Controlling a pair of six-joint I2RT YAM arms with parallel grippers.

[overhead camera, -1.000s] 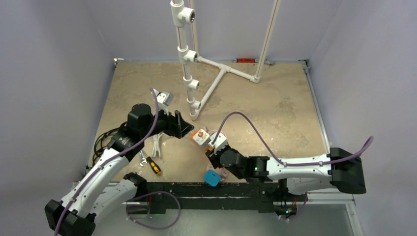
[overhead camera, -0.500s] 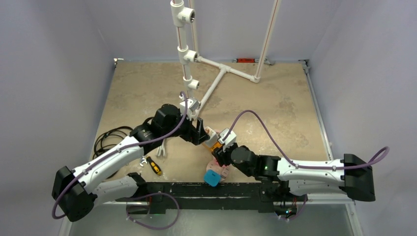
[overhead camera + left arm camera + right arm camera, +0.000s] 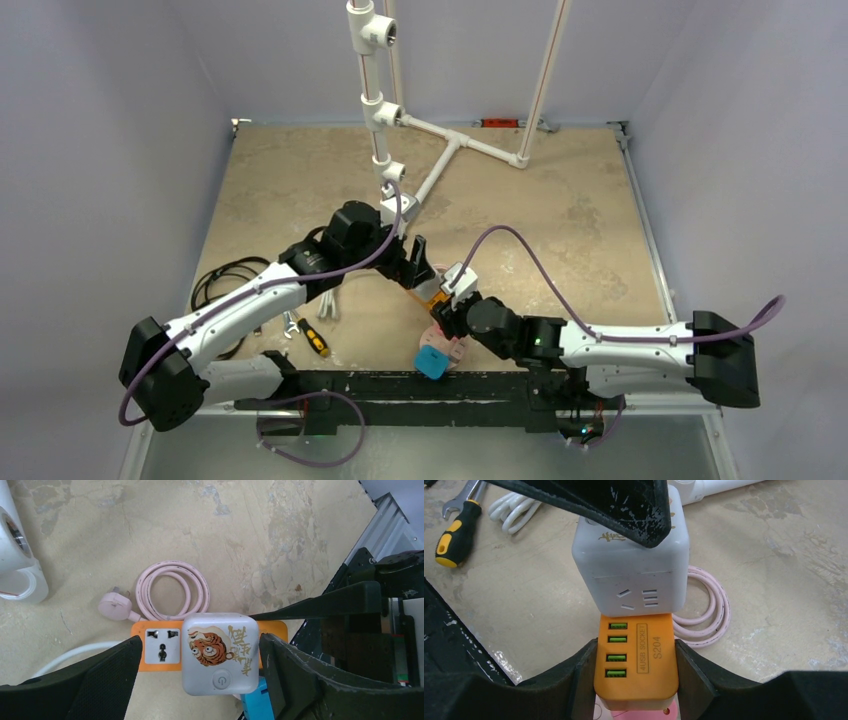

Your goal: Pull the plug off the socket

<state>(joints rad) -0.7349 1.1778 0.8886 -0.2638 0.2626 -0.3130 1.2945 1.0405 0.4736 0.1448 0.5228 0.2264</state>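
Left arm is swinging in over center; left claw [image 3: 199, 646] hanging open, straddling white cube plug [image 3: 220, 655]. Right claw [image 3: 634, 666] clamping orange socket [image 3: 159, 652] on table [image 3: 560, 200]. Approach step; next, prob closing on plug, pulling away.

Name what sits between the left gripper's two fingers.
The white cube plug with the tiger print, seated on the orange socket; the left wrist view shows it.

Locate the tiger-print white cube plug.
Left wrist view, lower centre: the cube plug sits on the orange socket strip, inside the open left gripper, pink coiled cable beyond it.
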